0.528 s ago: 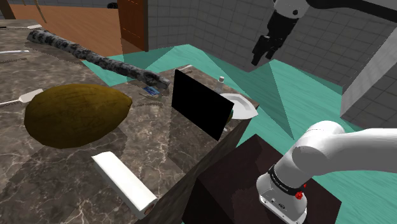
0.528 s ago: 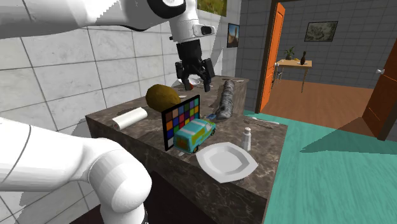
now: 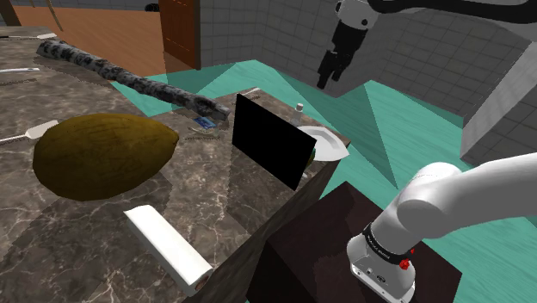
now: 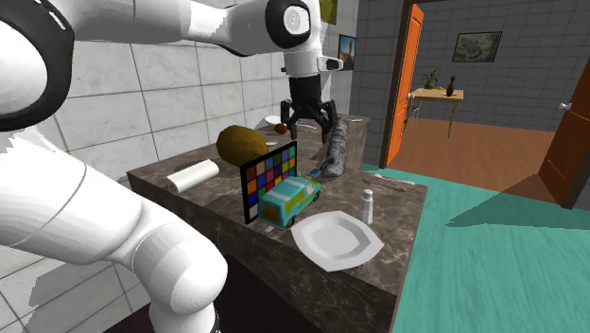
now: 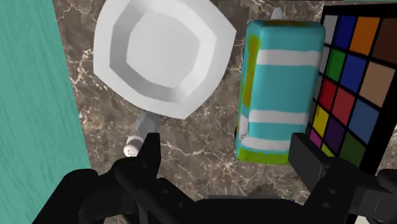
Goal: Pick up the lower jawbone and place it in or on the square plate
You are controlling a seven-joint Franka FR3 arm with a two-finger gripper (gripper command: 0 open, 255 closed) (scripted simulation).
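Near edge of the counter (image 4: pixel 402 213): the square plate (image 4: pixel 336 238), toy van (image 4: pixel 293 199) right behind. Gripper (image 4: pixel 307 121) hangs high over them, fingers spread wide, holding nothing. Farther back lies the long mottled grey jawbone (image 4: pixel 337 149), I think.

I counted one each: white square plate (image 4: pixel 336 238), teal toy van (image 4: pixel 291 199), colour-checker card (image 4: pixel 268 178), small white shaker (image 4: pixel 368 205), brown oval lump (image 3: pixel 101 155), white roll (image 4: pixel 194 175), long mottled grey bone (image 4: pixel 338 144).

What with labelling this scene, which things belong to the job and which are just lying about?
Job: mottled grey jawbone; white square plate.
Lying about: toy van; colour chart; brown oval lump; white roll; shaker.
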